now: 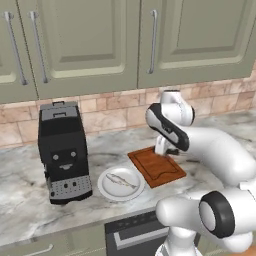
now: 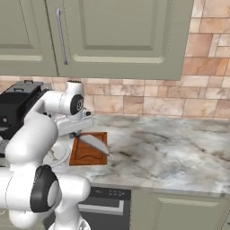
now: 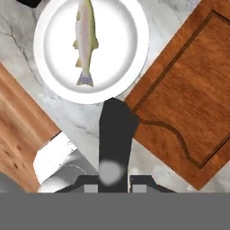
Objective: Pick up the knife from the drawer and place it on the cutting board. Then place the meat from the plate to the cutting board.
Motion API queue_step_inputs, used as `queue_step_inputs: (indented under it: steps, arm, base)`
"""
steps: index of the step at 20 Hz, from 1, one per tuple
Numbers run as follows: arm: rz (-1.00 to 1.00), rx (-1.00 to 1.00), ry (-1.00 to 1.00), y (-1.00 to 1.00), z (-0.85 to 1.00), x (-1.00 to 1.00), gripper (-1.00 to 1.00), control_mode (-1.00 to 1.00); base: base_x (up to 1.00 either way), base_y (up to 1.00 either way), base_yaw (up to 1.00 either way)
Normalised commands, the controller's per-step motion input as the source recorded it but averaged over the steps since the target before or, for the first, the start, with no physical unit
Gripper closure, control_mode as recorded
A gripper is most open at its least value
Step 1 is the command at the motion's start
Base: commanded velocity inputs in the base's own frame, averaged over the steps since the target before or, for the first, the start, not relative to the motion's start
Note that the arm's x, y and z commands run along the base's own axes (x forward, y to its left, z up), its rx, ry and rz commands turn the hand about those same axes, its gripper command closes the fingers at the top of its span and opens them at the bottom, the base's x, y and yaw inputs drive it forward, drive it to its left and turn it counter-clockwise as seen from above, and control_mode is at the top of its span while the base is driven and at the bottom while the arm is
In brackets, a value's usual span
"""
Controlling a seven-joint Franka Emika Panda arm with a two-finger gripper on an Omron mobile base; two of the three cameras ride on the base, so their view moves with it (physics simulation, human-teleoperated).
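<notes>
Olive-green cabinets (image 1: pixel 90 45) with raised panels and thin silver bar handles fill the top of both base views, above a band of tan and pink brick tiles (image 1: pixel 115 112). Below runs a grey-veined marble counter (image 2: pixel 170 152), smooth and glossy.

The white arm (image 1: pixel 215 150), rounded and jointed in black, bends up from the lower right of the left base view to the frame's centre. At centre left stands a boxy black coffee machine (image 1: pixel 62 150) with a grey top and a perforated grey tray.

Near the middle of the counter lies the board (image 1: pixel 156 166), a flat reddish-brown wooden rectangle with a carved groove along its edge. Just beside it, to its left in the left base view, sits the round white plate (image 1: pixel 121 183) with a raised rim. On the plate lies the meat (image 3: pixel 84 42), a slender fish shape, silvery grey with a pale pink stripe and a forked tail.

The gripper (image 3: pixel 115 179) is clamped on the black handle of the knife (image 2: pixel 93 142). In the right base view its silver-grey blade slants down to the right above the board. In the hand view the handle rises at bottom centre, over the counter between plate and board.
</notes>
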Motion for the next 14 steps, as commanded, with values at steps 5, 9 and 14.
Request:
queue_step_inputs:
  steps: [5, 9, 14]
  arm:
    - [-0.22, 0.00, 0.00, 0.18, -0.36, 0.60, 1.00, -1.00]
    - [-0.20, 0.03, 0.00, 0.08, -0.23, 0.61, 1.00, -1.00]
    - [-0.18, 0.05, 0.00, 0.00, -0.21, 0.57, 1.00, -1.00]
  base:
    - [0.00, 0.00, 0.00]
    - [0.00, 0.00, 0.00]
    - [0.00, 0.00, 0.00]
